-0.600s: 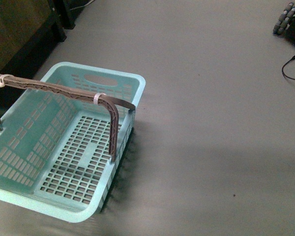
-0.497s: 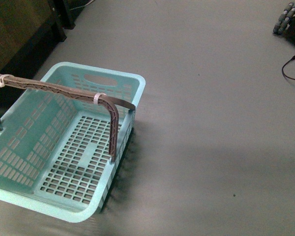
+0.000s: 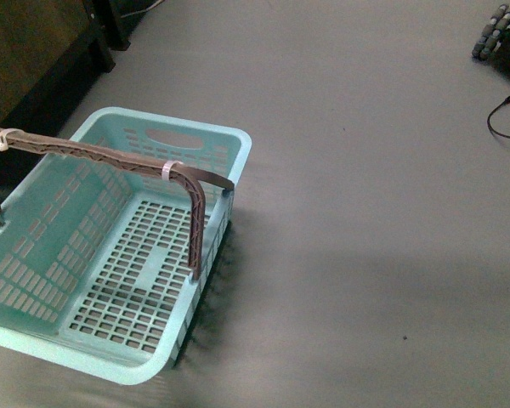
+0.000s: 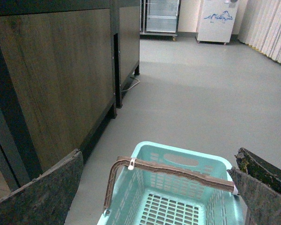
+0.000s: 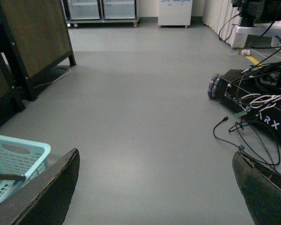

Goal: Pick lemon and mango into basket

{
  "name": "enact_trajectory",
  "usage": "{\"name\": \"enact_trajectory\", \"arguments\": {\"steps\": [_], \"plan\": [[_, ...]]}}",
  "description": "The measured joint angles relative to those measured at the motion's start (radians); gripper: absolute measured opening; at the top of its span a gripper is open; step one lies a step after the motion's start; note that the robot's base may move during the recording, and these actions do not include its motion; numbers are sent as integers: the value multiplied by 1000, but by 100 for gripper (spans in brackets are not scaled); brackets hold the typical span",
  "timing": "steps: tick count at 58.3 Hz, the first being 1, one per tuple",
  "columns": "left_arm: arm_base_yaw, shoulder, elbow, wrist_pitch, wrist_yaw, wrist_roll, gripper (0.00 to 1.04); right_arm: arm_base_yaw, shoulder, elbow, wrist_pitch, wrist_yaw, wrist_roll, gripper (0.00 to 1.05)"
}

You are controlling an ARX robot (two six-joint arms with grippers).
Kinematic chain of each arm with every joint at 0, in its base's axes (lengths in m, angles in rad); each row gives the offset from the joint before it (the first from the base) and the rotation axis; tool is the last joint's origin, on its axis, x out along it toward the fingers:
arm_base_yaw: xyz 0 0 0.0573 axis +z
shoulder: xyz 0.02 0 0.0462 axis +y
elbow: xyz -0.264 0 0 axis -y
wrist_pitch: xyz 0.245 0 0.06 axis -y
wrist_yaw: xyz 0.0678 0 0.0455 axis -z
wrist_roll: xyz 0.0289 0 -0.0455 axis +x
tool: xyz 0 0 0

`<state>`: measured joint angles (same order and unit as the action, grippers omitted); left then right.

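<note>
Basket [image 3: 206,134]: no shift in position.
Left handle [image 3: 93,153] post and near-left rim sit where they were before.

The basket [image 3: 206,150] sits on the floor [image 3: 365,255] at the near left, its handle [image 3: 102,155] arching across it from the left side to the right. Behind it, at the far left, stands a cabinet [image 3: 25,51]. At the far right is what looks like a wheeled base [image 3: 495,32], with a cable [image 3: 498,119] on the floor just nearer, both well apart from the basket.
</note>
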<state>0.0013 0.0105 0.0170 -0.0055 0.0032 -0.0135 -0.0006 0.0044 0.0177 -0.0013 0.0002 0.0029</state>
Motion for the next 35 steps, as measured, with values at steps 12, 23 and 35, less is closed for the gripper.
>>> {"name": "enact_trajectory", "arguments": {"steps": [12, 23, 35], "plan": [[93, 347, 188, -360, 190, -469, 98, 0, 0, 0, 0, 0, 0, 96], [213, 742, 253, -28, 265, -778, 98, 0, 0, 0, 0, 0, 0, 96], [82, 1264, 327, 303, 129, -1003, 98, 0, 0, 0, 0, 0, 0, 96]]}}
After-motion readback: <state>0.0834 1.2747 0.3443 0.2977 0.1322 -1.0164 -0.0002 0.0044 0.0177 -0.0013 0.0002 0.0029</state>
